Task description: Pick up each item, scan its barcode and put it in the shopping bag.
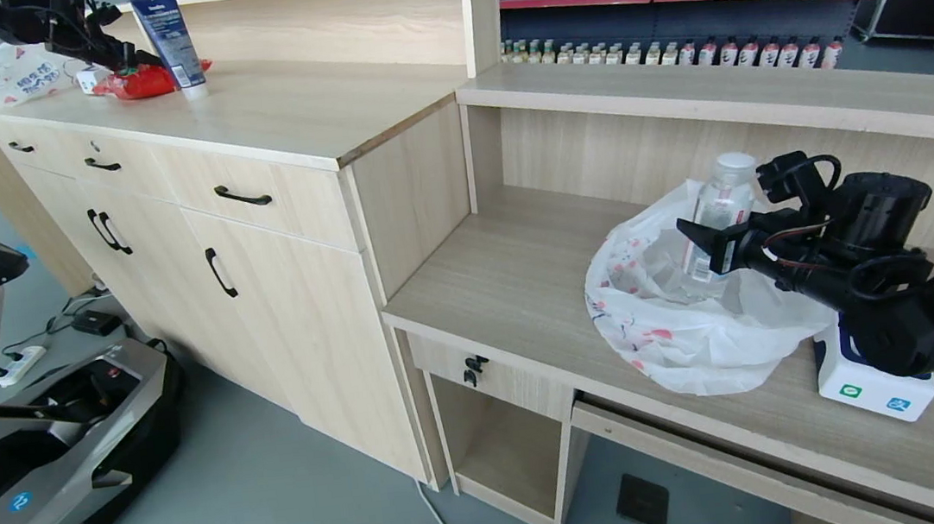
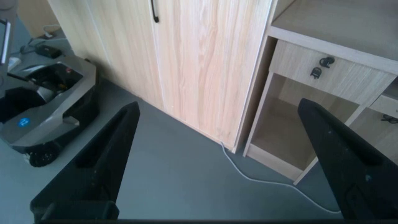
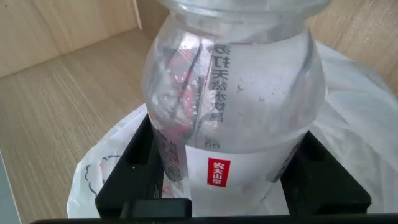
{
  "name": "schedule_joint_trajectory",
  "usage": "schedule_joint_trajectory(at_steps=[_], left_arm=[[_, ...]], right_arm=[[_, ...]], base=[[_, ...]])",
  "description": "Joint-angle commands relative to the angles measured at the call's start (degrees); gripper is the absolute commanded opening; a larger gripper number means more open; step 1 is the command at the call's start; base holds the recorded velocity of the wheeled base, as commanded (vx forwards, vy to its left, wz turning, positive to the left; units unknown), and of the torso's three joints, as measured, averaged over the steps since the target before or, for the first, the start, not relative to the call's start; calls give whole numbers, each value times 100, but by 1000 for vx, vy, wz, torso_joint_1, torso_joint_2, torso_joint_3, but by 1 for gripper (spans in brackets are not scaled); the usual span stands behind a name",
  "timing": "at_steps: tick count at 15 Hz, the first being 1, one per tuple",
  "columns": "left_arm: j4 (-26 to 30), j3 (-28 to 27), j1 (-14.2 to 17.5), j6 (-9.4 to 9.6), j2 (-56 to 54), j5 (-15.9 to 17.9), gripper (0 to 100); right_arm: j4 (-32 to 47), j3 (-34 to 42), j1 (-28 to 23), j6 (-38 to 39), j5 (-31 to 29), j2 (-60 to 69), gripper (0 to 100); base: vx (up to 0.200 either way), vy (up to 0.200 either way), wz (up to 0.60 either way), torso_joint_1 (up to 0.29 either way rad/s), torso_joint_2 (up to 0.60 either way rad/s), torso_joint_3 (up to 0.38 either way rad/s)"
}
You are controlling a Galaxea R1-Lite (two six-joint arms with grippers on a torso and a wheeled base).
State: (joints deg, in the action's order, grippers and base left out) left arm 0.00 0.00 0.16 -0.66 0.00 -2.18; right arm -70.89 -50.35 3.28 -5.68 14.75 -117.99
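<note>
A clear plastic bottle [image 1: 718,210] with a white cap and a white label sits upright between the fingers of my right gripper [image 1: 713,249], which is shut on its lower body. It hangs just above the open mouth of the white shopping bag [image 1: 683,335] on the lower counter [image 1: 521,282]. In the right wrist view the bottle [image 3: 236,112] stands between the black fingers [image 3: 134,168], with the bag [image 3: 354,106] beneath it. My left gripper [image 2: 217,162] is open and holds nothing, high over the grey floor in front of the cabinet.
A white scanner box [image 1: 876,393] stands on the lower counter right of the bag. On the upper counter are a blue tube [image 1: 170,41], a red packet [image 1: 140,81] and another white bag [image 1: 5,74]. A cable [image 2: 261,177] lies on the floor.
</note>
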Motion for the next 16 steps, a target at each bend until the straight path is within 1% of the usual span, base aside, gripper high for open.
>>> schedule_joint_trajectory(at_steps=[1,4,8,10,16], left_arm=[[0,0,2,-4,0,-2,100],[0,0,2,-4,0,-2,100],[0,0,2,-4,0,-2,100],[0,0,2,-4,0,-2,100],[0,0,2,-4,0,-2,100]], right_arm=[[-22,-54,59,-21,10,-259,0],[-145,-89,68,-3,10,-391,0],[-531,-151,120,14,37,-787,0],[-540,-151,120,14,177,-822,0],[-610,-204,129,-21,353,-1033,0]], base=[[0,0,0,0,0,0],[0,0,0,0,0,0],[0,0,0,0,0,0],[0,0,0,0,0,0],[0,0,0,0,0,0]])
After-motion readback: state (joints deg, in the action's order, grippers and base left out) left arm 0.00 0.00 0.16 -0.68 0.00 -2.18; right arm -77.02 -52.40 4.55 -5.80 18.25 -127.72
